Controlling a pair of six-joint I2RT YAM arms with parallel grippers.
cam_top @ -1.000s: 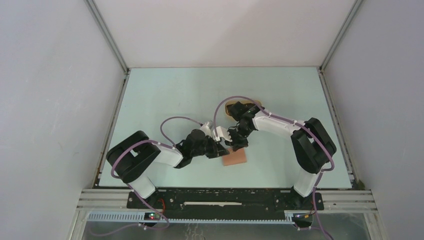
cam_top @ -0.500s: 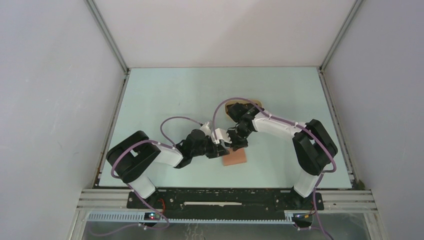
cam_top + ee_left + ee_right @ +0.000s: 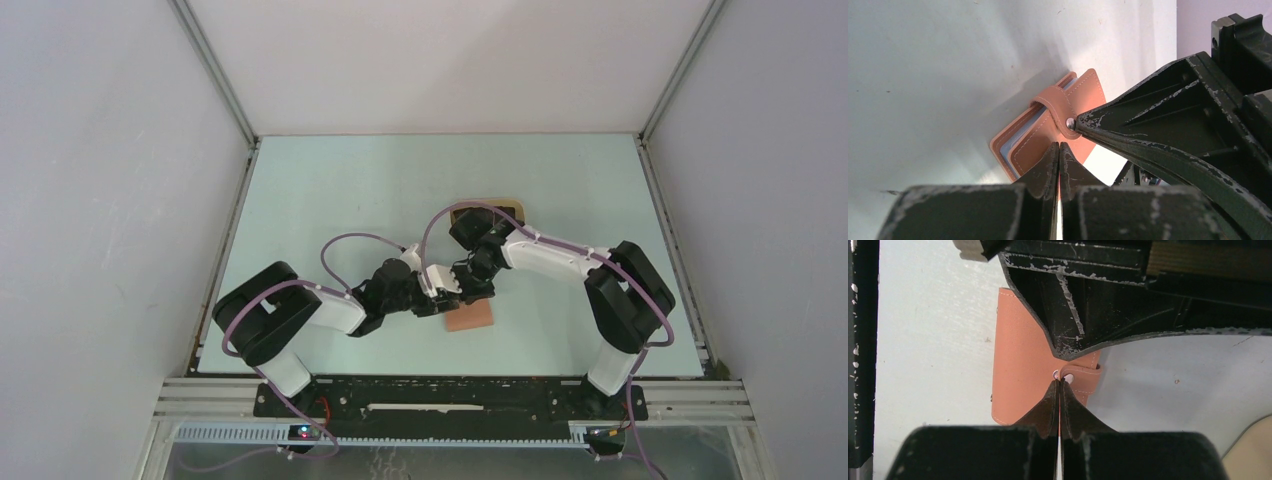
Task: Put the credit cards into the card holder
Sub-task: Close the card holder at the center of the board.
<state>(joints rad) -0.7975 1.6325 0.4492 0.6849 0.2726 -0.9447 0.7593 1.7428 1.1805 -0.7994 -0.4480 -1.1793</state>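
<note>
- The card holder lies flat on the pale table, lower middle of the top view, right where both arms meet. It's folded over, reddish-brown side up.
- The left wrist view has it dead centre. A sliver of bluish-grey inner pocket peeks out along its left edge, and the strap loops over the top edge with a little metal snap on its end.
- The left gripper is clenched, fingers pressed flat together. Its tips sit over the lower edge of the card holder's cover. Can't tell if they actually touch the leather.
- The right gripper is clamped tight too, no real gap between its fingers. Its tips are right at the strap end, touching or as good as touching the snap. Whether it's pinching the strap, honestly can't tell.
- From above, the two grippers are nose to nose over the holder's upper left corner.
- The beige tray is just above centre in the top view, mostly hidden behind the right arm. A corner of it also shows at the bottom right of the right wrist view.
- Can't make out any credit cards from these angles.
</note>
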